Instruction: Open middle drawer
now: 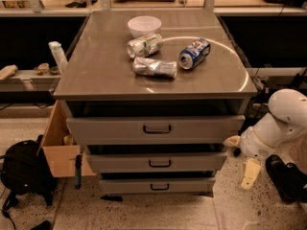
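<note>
The middle drawer (156,162) is the grey front with a small black loop handle (159,163), set between the wider top drawer (156,129) and the narrower bottom drawer (156,186). A dark gap shows above its front. My gripper (240,163) hangs at the right of the cabinet, level with the middle drawer's right end and a little apart from it. It is open and empty, with one cream finger (250,174) pointing down and the other (231,141) near the cabinet's corner. The white arm (280,123) is behind it.
On the cabinet top (96,75) stand a white bowl (144,26), two crushed silver cans (154,67) and a blue can (194,53). A cardboard box (60,147) and a black backpack (24,174) are at the left. A black shoe (283,176) is at the right.
</note>
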Robot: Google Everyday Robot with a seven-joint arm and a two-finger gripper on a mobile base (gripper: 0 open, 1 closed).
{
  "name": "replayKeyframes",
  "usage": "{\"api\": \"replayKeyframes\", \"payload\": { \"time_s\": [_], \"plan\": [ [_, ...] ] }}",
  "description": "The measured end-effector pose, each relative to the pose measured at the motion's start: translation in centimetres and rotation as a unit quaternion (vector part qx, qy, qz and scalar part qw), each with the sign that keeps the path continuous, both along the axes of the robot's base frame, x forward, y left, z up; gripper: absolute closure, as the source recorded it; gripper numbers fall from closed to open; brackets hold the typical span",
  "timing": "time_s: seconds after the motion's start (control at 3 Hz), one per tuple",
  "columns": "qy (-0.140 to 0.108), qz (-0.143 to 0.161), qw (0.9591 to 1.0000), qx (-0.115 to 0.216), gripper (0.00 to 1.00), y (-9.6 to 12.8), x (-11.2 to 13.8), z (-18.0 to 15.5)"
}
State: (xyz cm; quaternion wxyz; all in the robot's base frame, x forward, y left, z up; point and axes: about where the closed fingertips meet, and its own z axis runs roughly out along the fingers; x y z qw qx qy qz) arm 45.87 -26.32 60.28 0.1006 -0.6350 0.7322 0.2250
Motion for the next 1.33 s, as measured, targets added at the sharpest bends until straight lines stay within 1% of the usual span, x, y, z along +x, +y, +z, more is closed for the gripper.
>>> {"api": "replayKeyframes", "payload": {
  "time_s": [0.33, 0.67, 1.0, 1.33],
  "plan": [
    [0.005, -0.002, 1.0, 0.008, 0.0, -0.2, 0.3, -1.6],
    [0.022, 0.013, 0.9993, 0.029, 0.0, 0.5, 2.9, -5.4],
    [0.025, 0.013, 0.9992, 0.029, 0.0, 0.6, 2.7, -5.7],
    [0.033, 0.007, 0.999, 0.029, 0.0, 0.3, 2.0, -6.3]
  ]
}}
